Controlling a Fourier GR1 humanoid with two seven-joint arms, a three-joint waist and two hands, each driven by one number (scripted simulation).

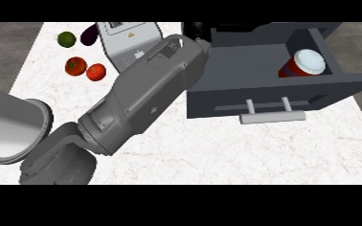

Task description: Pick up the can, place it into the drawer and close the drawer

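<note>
Inside the drawer [268,100], a red can [304,63]

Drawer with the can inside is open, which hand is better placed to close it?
Probably the left hand: it is up beside the drawer's left wall, while the right hand shows nowhere. The can already sits inside, and the handle faces the robot, clear.

Red can [305,62] inside the open grey drawer [212,100], grey forearm [145,93] alongside.
</note>
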